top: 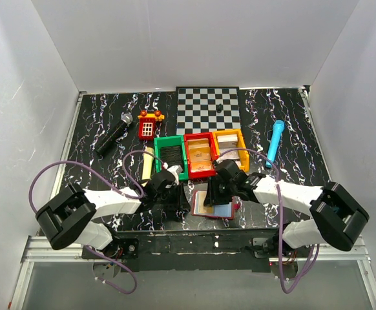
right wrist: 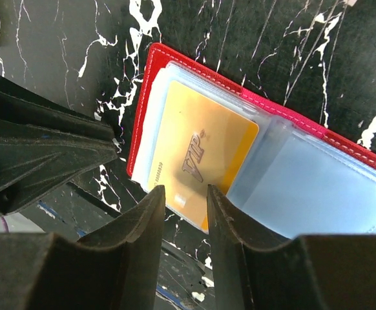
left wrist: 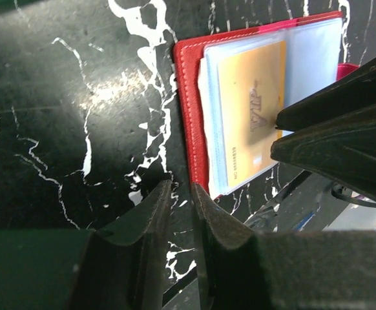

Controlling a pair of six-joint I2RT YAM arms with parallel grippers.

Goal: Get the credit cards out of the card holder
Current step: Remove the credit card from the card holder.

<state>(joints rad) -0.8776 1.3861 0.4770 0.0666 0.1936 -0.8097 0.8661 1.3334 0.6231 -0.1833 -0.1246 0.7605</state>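
The card holder [top: 217, 210] lies open near the table's front edge, dark red with pale blue sleeves [right wrist: 317, 187]. One tan-orange credit card [right wrist: 201, 148] marked VIP sits in the left sleeve [left wrist: 252, 110]. My right gripper [right wrist: 185, 190] is open, and its tips straddle that card's near edge [top: 212, 195]. My left gripper [left wrist: 181, 187] hovers just left of the holder's red border [left wrist: 191, 97]. Its jaws stand a narrow gap apart with nothing between them [top: 183, 201]. Each wrist view shows the other gripper's dark fingers [left wrist: 336, 139] [right wrist: 46, 148] close by.
Green [top: 170, 155], red [top: 199, 154] and yellow [top: 230, 145] bins stand right behind the grippers. Farther back are a chessboard [top: 208, 108], a microphone [top: 114, 134], a red toy phone [top: 149, 124] and a blue toy microphone. White walls close in three sides.
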